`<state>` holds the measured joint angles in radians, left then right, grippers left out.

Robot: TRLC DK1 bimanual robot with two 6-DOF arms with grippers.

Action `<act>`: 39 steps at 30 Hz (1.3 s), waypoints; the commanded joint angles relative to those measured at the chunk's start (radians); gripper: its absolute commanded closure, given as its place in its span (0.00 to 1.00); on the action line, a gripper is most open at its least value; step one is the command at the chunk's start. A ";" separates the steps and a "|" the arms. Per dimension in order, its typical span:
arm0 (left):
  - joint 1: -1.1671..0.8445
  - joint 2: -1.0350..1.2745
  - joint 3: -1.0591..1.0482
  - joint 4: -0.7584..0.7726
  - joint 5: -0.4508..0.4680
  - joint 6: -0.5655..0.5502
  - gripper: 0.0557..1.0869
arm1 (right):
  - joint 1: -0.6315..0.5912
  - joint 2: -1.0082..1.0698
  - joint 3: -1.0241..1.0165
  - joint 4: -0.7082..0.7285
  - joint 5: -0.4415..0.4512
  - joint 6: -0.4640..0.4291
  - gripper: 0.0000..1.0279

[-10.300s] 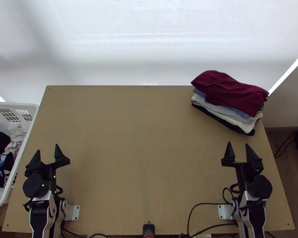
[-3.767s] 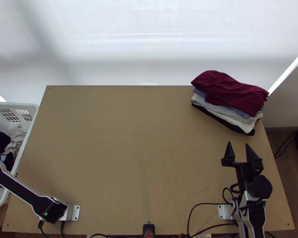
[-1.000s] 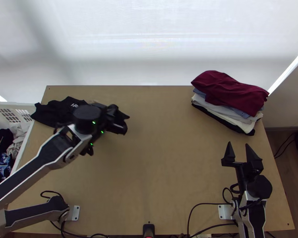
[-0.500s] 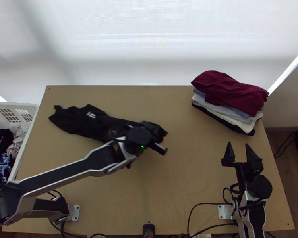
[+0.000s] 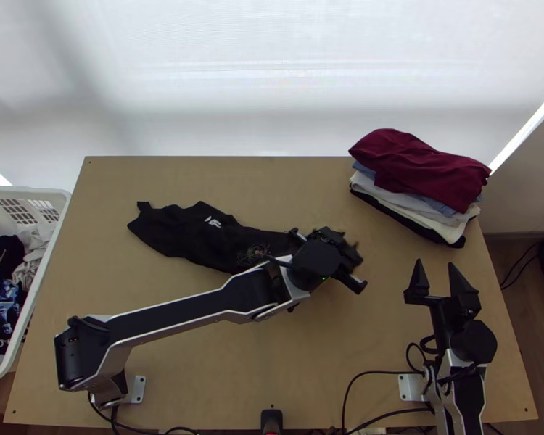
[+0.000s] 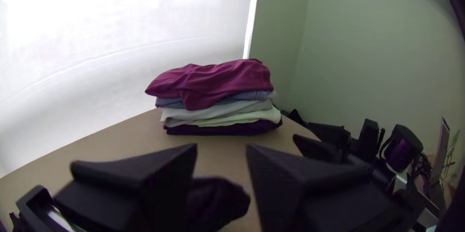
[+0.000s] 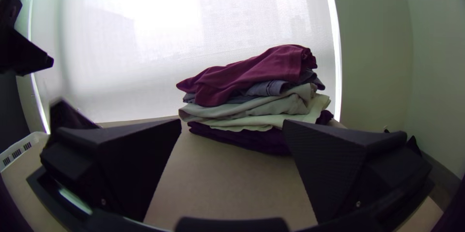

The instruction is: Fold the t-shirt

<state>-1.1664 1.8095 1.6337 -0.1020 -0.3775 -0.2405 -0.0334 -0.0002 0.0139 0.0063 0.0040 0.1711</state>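
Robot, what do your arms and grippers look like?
My left arm and right arm have silvery-white edges, black panels and black joints. The left gripper is black; the right gripper has two black, pointed fingers. Black cables curl near the right arm.

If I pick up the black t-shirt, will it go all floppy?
Probably! The black t-shirt lies bunched with wavy edges, so it should droop when lifted. It looks like thin cloth lying low on the table, so it's likely light and wouldn't roll.
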 commanded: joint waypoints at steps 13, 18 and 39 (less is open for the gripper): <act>0.309 -0.110 0.107 -0.398 0.081 -0.006 0.04 | -0.003 -0.003 -0.005 -0.015 0.008 -0.007 0.04; 0.479 -0.116 0.087 -0.616 0.181 -0.060 0.04 | -0.003 -0.003 -0.005 -0.017 0.008 -0.007 0.04; 0.764 -0.044 -0.023 -0.746 0.324 -0.212 0.05 | -0.003 -0.003 -0.005 -0.015 0.008 -0.007 0.04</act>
<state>-0.4084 1.7294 1.6287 -0.8139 -0.0792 -0.4061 -0.0334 -0.0002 0.0139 0.0067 0.0040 0.1711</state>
